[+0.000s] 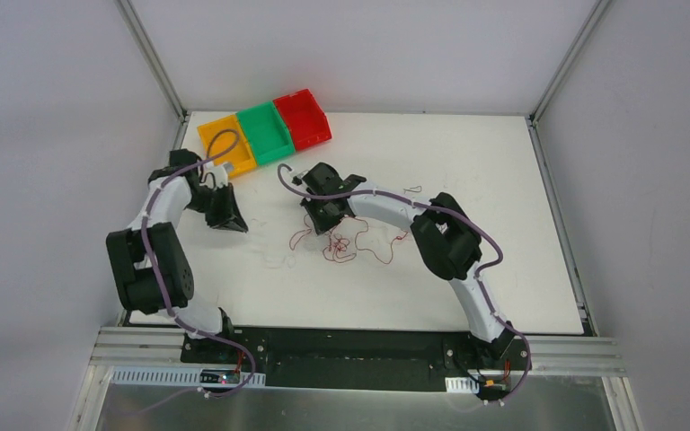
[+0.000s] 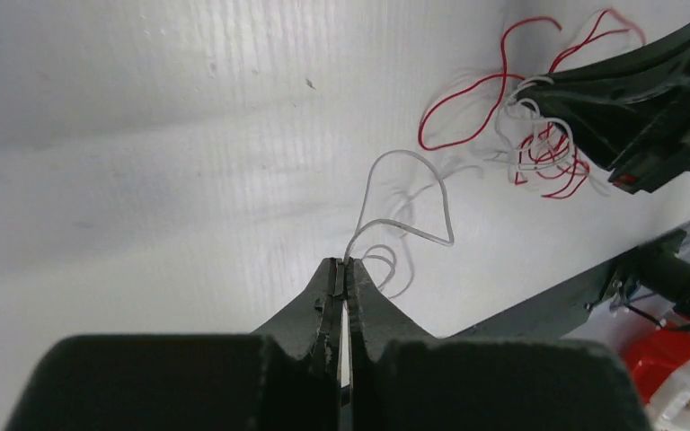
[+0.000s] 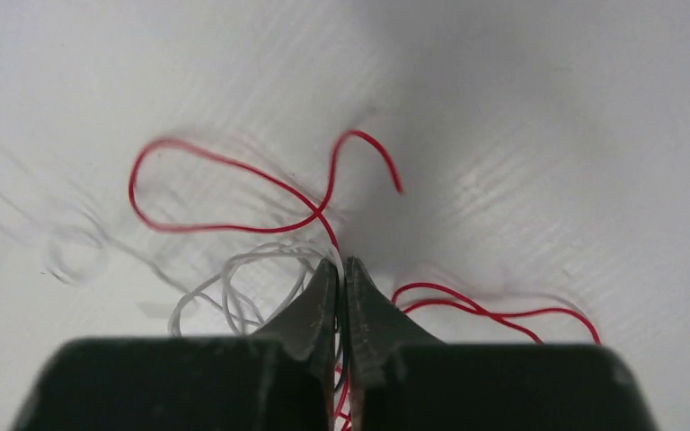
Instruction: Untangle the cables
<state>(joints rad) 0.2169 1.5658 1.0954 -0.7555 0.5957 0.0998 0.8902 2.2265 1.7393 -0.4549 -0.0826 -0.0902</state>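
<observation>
A tangle of thin red and whitish cables (image 1: 341,244) lies mid-table. My left gripper (image 1: 234,224) is shut on a whitish cable (image 2: 409,193), which loops away from its tips (image 2: 345,263) toward the tangle (image 2: 539,144). My right gripper (image 1: 323,220) sits at the tangle's far edge, shut on red and whitish cables (image 3: 234,193) that run between its tips (image 3: 341,263). White loops (image 3: 225,287) lie to its left and a red strand (image 3: 494,310) to its right. No dark or purple-blue cable can be made out.
Yellow (image 1: 225,144), green (image 1: 266,132) and red (image 1: 303,118) bins stand in a row at the far left of the white table (image 1: 467,162). A small pale wire bit (image 1: 413,189) lies right of the right wrist. Frame posts stand at the far corners.
</observation>
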